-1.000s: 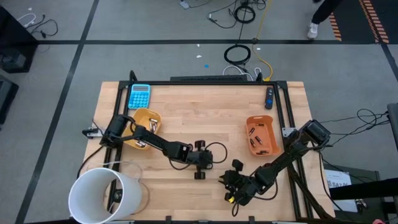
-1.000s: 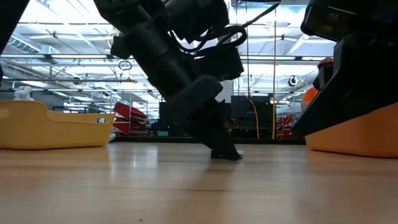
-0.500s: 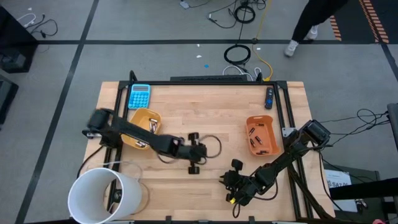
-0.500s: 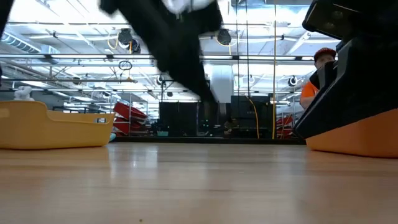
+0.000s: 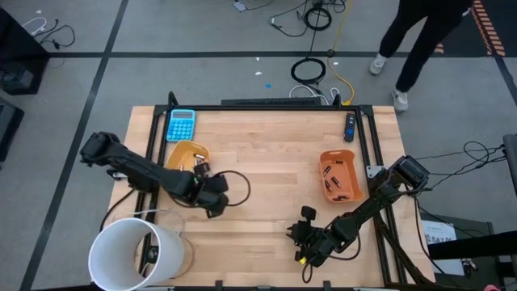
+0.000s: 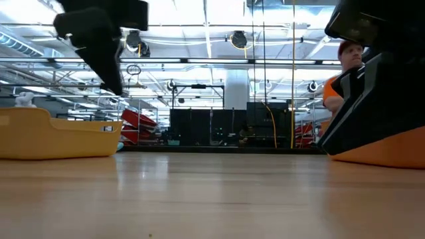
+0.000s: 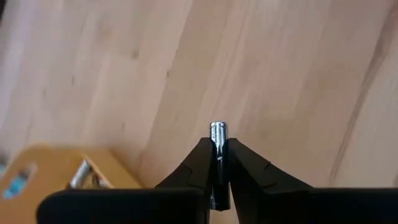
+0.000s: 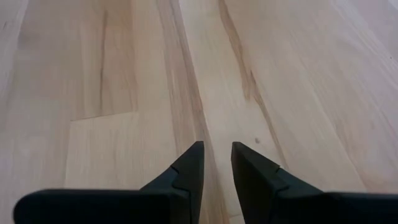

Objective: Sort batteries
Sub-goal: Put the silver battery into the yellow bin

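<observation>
My left gripper (image 5: 214, 204) hangs above the table just right of the yellow tray (image 5: 186, 156), shut on a silvery battery (image 7: 218, 130). In the left wrist view the yellow tray (image 7: 59, 177) shows with another silvery battery (image 7: 81, 175) lying in it. The low view shows this gripper (image 6: 116, 86) lifted clear of the tabletop. The orange tray (image 5: 338, 178) at the right holds several darker batteries. My right gripper (image 5: 300, 239) stays low near the table's front edge, open (image 8: 217, 149), with only bare wood between its fingers. My left gripper pinches the silvery battery by its sides (image 7: 218, 144) between the two fingertips. The battery lies along the fingers, and its rounded end (image 7: 218, 127) sticks out past them. The fingers slant down from above. The battery is clear of the table.
A blue calculator (image 5: 181, 124) lies at the far left. A large white bucket (image 5: 137, 252) stands at the near left corner. A small dark object (image 5: 349, 127) lies at the far right by the black frame rail. Bare wood lies between the two trays.
My left gripper has risen off the tabletop near the table's middle and swung toward the table's left edge, ending beside the yellow tray. The left arm has drawn back with it. A person has walked along the floor beyond the table's far edge.
</observation>
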{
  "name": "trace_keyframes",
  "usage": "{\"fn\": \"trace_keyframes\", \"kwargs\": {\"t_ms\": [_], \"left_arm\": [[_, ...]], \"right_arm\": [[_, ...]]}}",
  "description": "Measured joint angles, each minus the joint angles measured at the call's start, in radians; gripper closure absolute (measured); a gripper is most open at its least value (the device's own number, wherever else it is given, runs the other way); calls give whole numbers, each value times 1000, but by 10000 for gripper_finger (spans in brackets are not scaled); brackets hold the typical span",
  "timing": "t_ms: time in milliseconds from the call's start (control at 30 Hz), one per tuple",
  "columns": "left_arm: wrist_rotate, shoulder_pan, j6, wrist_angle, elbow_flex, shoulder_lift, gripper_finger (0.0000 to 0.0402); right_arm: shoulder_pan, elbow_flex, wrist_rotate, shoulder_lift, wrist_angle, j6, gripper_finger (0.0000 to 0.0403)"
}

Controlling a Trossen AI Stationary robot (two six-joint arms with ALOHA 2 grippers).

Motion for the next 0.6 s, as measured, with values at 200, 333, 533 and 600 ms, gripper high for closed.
{"fn": "trace_keyframes", "kwargs": {"t_ms": [200,333,533,600], "left_arm": [[-28,-2,-107,-44,-112,-24,355],[-67,-6,-196,-123,-176,-21,354],[-124,-40,-311,-221,-222,-23,354],[-137,-49,-337,-235,-232,-23,353]], "right_arm": [[0,0,0,0,10,2,328],[0,0,0,0,11,9,328],[0,0,0,0,43,10,328],[0,0,0,0,60,6,328]]}}
